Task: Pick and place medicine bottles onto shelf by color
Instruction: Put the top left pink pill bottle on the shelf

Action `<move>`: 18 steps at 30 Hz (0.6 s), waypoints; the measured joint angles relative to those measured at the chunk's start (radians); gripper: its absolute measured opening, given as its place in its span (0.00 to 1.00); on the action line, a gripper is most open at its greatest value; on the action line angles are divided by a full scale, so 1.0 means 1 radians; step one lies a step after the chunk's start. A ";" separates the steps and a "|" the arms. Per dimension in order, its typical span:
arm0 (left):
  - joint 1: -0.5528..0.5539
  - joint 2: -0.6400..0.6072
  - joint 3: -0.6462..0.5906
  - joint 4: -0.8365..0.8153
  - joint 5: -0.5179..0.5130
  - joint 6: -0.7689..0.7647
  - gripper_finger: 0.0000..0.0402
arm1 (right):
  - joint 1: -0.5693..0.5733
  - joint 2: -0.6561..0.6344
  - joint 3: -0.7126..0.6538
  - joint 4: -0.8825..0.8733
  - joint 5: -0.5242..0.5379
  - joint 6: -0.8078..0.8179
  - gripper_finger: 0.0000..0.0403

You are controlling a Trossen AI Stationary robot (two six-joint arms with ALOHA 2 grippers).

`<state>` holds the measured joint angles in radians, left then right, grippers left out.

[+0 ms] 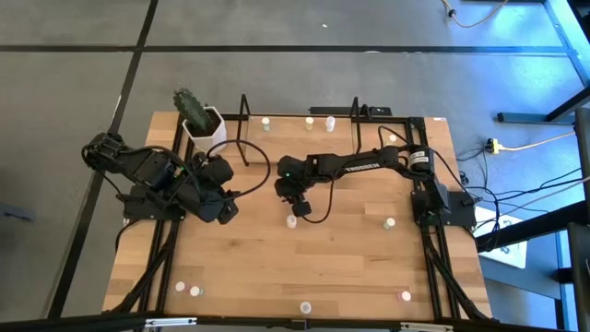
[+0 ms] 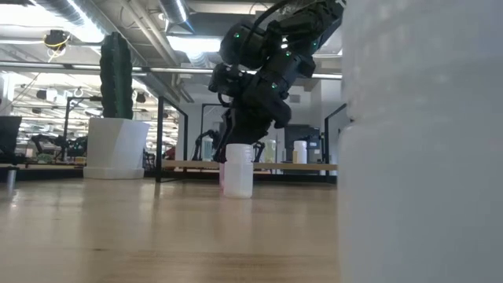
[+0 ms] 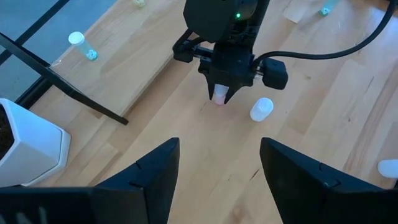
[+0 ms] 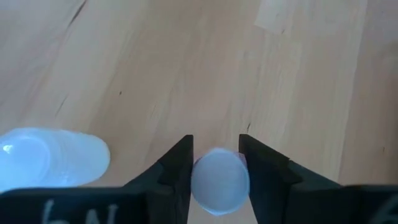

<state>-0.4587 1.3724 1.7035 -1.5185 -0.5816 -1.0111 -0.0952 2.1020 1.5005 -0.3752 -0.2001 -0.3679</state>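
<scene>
1 bottle (image 4: 219, 180) btwn right tool (image 4: 214, 163) fingers, 1 beside (image 4: 53, 155)

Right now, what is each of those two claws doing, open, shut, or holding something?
Left gripper: open, empty, waiting near the cactus pot.
Right gripper: closed on a small medicine bottle at mid-table.

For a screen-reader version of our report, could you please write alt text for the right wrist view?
The right pincer has its two dark fingers closed against a small whitish bottle seen from above, over the light wooden table. A second whitish bottle stands upright on the table beside it.
</scene>
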 joint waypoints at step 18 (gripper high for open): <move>0.000 0.000 0.000 -0.002 -0.005 0.003 0.54 | -0.042 -0.077 0.291 -0.265 0.129 0.217 0.30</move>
<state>-0.4588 1.3720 1.7039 -1.5204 -0.5870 -1.0085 -0.1369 2.0251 1.7920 -0.6405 -0.0710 -0.1505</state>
